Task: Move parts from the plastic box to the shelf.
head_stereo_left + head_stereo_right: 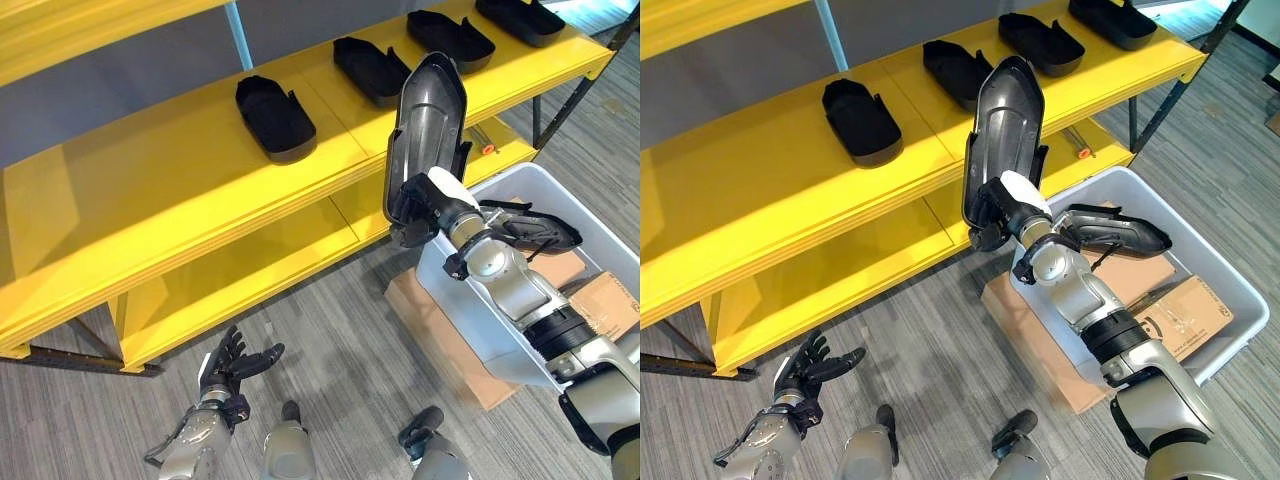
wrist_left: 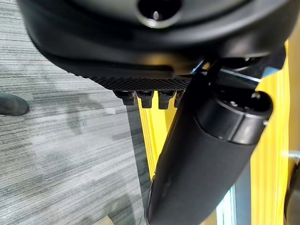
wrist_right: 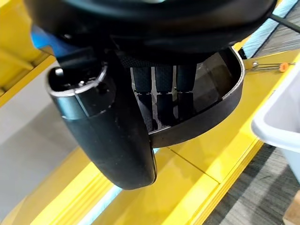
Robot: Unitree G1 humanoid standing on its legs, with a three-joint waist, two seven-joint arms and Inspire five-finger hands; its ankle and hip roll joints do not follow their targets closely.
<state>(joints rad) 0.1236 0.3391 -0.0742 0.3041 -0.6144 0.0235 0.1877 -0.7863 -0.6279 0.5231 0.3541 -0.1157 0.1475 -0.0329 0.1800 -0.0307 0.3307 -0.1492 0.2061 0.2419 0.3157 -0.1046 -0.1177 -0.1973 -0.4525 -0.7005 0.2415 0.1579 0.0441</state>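
While its long black moulded part [image 1: 425, 130] stands nearly upright at centre right of the frame, the right hand [image 1: 425, 205] clamps the part's lower end, fingers curled inside the shell and the black thumb pressed on its outer face. Held that way, clear of the box rim, the part appears to be on its way up to the yellow shelf [image 1: 150, 190] behind it. Four like parts lie in a row along the shelf's top board toward the upper right, the nearest [image 1: 274, 118] left of the raised one, which suggests a free place beside them for this piece. At right, the white plastic box [image 1: 545, 190] sits on flattened cardboard [image 1: 440, 335] on the grey floor; inside it another black part [image 1: 530, 228] lies across the top above a brown carton [image 1: 605, 300]. The left hand [image 1: 232, 365] hangs idle at lower left, fingers spread loosely and holding nothing.
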